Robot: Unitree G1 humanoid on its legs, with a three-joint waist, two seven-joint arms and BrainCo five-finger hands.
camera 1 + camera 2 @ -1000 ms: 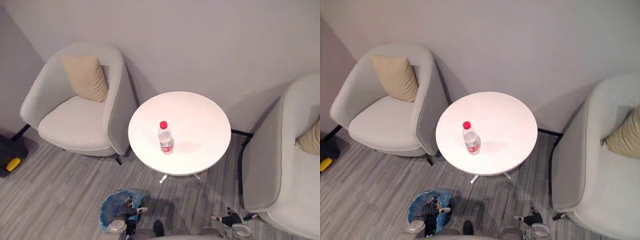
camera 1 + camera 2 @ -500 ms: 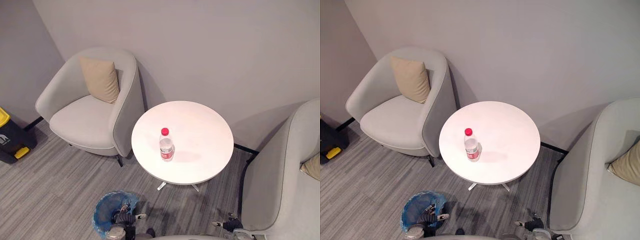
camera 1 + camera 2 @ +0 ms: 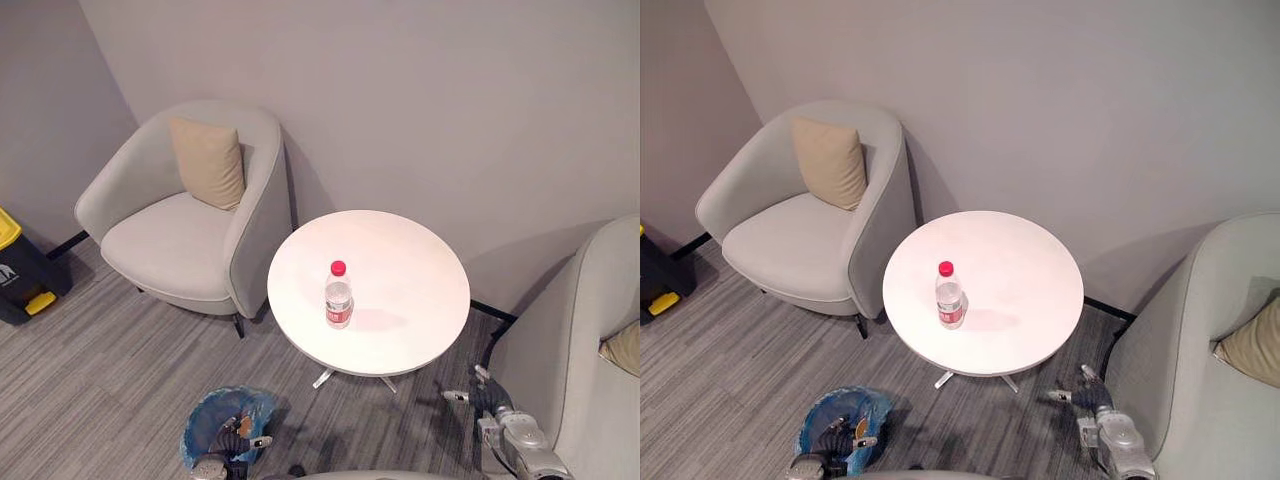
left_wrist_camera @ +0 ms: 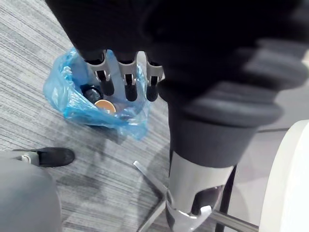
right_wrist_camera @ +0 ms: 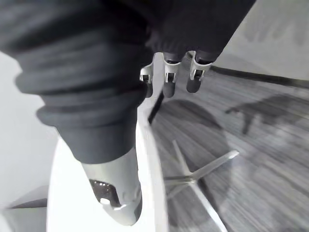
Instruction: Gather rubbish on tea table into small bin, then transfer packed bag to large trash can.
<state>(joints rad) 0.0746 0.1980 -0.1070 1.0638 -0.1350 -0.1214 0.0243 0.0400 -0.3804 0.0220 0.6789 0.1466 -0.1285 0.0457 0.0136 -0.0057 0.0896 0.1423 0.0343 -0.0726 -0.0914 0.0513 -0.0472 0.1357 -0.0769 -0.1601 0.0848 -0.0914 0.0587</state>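
A clear plastic bottle (image 3: pixel 338 295) with a red cap stands upright near the middle of the round white tea table (image 3: pixel 405 260). On the floor in front of the table sits the small bin (image 3: pixel 222 425), lined with a blue bag (image 4: pixel 67 96) that holds a dark item and a round brown one (image 4: pixel 104 105). My left hand (image 3: pixel 238 444) hangs just above the bin, open, with its fingers (image 4: pixel 126 83) straight and holding nothing. My right hand (image 3: pixel 482 394) is low by the table's right edge (image 5: pixel 149 159), its relaxed fingers (image 5: pixel 166 79) open and empty.
A grey armchair (image 3: pixel 175 235) with a beige cushion (image 3: pixel 208 162) stands left of the table, and a second armchair (image 3: pixel 585 350) stands to the right. A dark large trash can (image 3: pixel 18 270) with a yellow lid is at the far left by the wall.
The camera has shifted, so the whole scene sits differently. My right hand has risen from the bottom edge to beside the table. The left hand stays over the bin.
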